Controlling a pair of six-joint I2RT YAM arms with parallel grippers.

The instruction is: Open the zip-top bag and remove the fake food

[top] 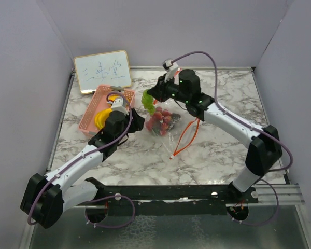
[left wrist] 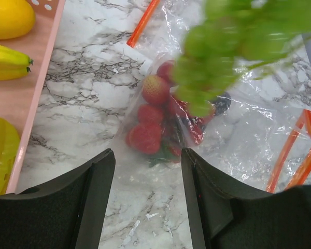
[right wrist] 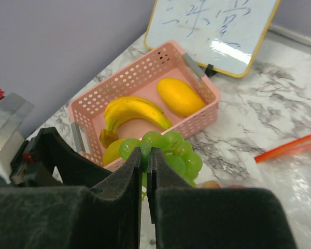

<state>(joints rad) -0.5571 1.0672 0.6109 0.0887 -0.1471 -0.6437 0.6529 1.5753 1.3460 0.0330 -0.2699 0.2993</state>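
Seen from above, with the clock centred on the marble table (top: 212, 150) and six o'clock at the arm bases: nearest, at about nine o'clock, the left gripper (left wrist: 147, 155) hovers low with its jaws spread and nothing between them, pointing at the edge of the zip-top bag (left wrist: 238, 140). The bag lies flat at the centre, clear and crumpled, its orange zip strip (left wrist: 293, 155) trailing toward five o'clock. Red strawberries (left wrist: 147, 116) and a dark piece lie inside it. Just past the bag, at eleven o'clock, the right gripper (right wrist: 146, 155) has its jaws pressed together, pinching the thin stem of a bunch of green grapes (right wrist: 168, 148) that hangs above the table. Farther, at ten o'clock, a pink basket (right wrist: 145, 67) holds bananas (right wrist: 132, 111) and a yellow oval fruit (right wrist: 180, 96). A whiteboard (right wrist: 212, 31) stands behind it. Likely risks: the narrow stem grip could let the grapes swing or slip, dropping them short of the basket; the right arm could brush the left one beside the basket; and the bag, not pinned, could slide when reached into.
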